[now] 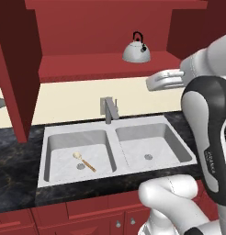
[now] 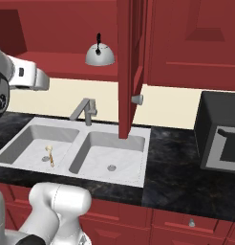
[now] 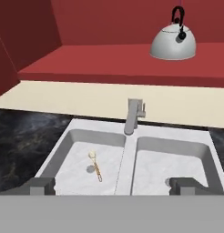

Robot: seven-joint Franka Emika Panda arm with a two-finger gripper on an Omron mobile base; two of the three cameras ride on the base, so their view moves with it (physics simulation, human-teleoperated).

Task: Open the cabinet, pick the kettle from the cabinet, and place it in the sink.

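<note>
- You have one squat dome-shaped silver-grey kettle with a black arched handle, upright on the red shelf of the one dark red wooden cabinet, near the shelf's right end, both doors open.
- One light grey sink is set in the black counter: two basins, one square grey faucet.
- One wooden-handled spoon lies in the left basin.
- Your one gripper has its jaws released, holding nothing.

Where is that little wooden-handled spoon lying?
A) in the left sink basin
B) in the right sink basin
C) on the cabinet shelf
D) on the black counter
A: the spoon lies beside the drain in the sink's left basin, left of the faucet.
</note>
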